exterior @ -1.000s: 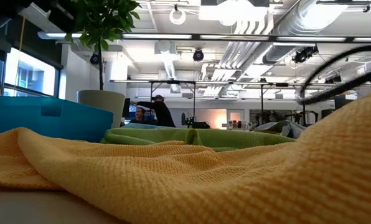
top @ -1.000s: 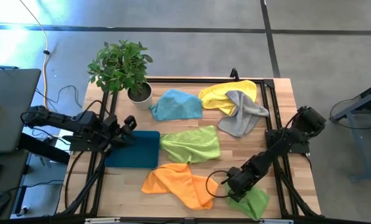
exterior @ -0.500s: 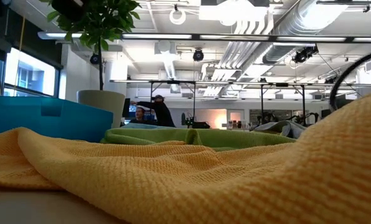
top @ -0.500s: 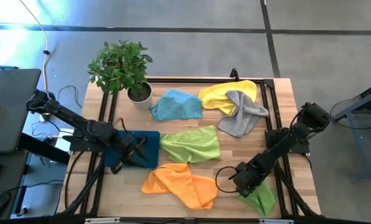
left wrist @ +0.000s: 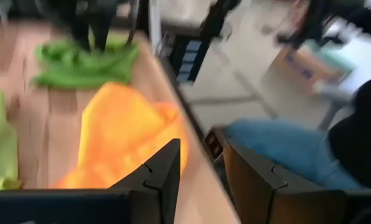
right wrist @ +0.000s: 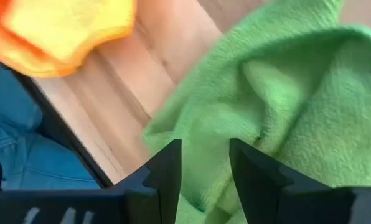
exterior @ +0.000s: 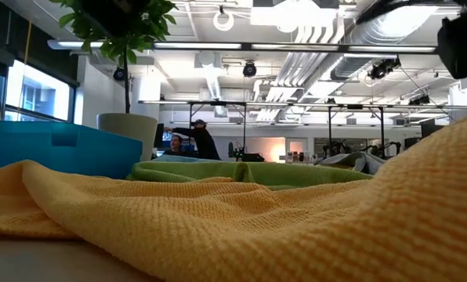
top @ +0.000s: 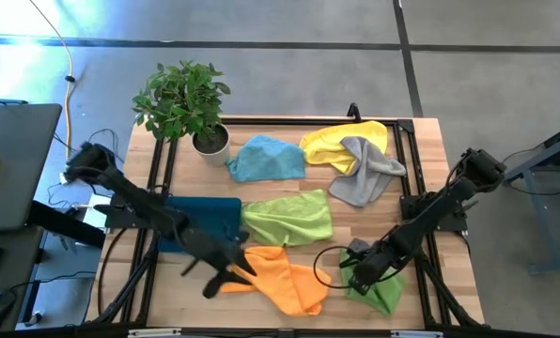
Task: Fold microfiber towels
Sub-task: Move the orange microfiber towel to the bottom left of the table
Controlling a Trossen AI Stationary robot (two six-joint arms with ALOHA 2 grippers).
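Starting at the left of the tabletop (top: 430,169), the potted plant (top: 182,101) stands at the far corner and the dark teal tray (top: 203,223) lies nearer the front. The left pincer (top: 225,272) hovers at the near-left edge of the orange towel (top: 275,278), its fingers a small way apart with nothing between them. Beyond, the light blue towel (top: 267,158) lies beside the plant and one lime green towel (top: 287,217) spreads flat in the middle, just beside the tray. The yellow towel (top: 338,143) and the grey towel (top: 365,174) overlap near the far right corner.

At the front right, the right pincer (top: 357,270) sits low over the second lime green towel (top: 381,289), which is bunched at the tabletop's front edge. Its fingers stand a little apart with green cloth showing just beyond them; I cannot tell whether any fold is caught.

My worry is that edge. A shallow pinch on a rumpled layer could slip, or lift only one ply, and a pull toward the front might drag the cloth off the tabletop. On the other side, the left pincer could snag the orange towel's edge and bunch it rather than spread it.
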